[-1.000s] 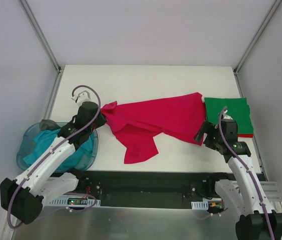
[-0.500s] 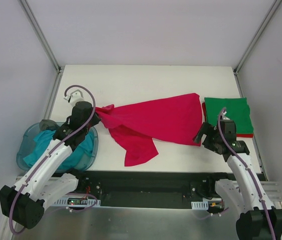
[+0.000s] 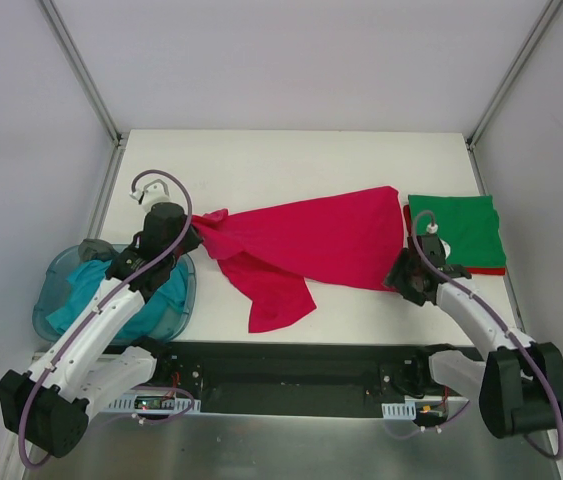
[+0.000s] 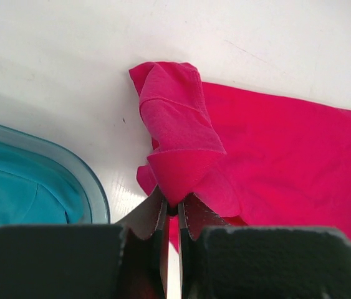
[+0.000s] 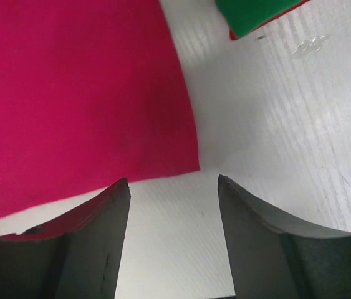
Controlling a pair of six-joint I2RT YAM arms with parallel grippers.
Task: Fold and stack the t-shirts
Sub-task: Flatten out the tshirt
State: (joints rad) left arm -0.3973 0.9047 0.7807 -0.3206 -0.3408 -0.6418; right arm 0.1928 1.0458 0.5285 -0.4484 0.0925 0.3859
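The crimson shirt (image 3: 311, 245) is plain, with no print. The green shirt (image 3: 458, 225) is solid too, a red edge (image 3: 483, 270) showing beneath it. The teal shirt (image 3: 76, 287) lies in a see-through blue tub (image 3: 46, 285). The table (image 3: 291, 165) is white, and the arms (image 3: 96, 325) are white and black.

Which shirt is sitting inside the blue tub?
The teal t-shirt. The red t-shirt lies spread out in the middle, and the green t-shirt sits folded at the right.

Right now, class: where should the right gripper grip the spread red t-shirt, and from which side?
Probably the near right corner of the red t-shirt, approached from the right over the table: the cloth lies flat there, edges meeting just ahead of the open right gripper.
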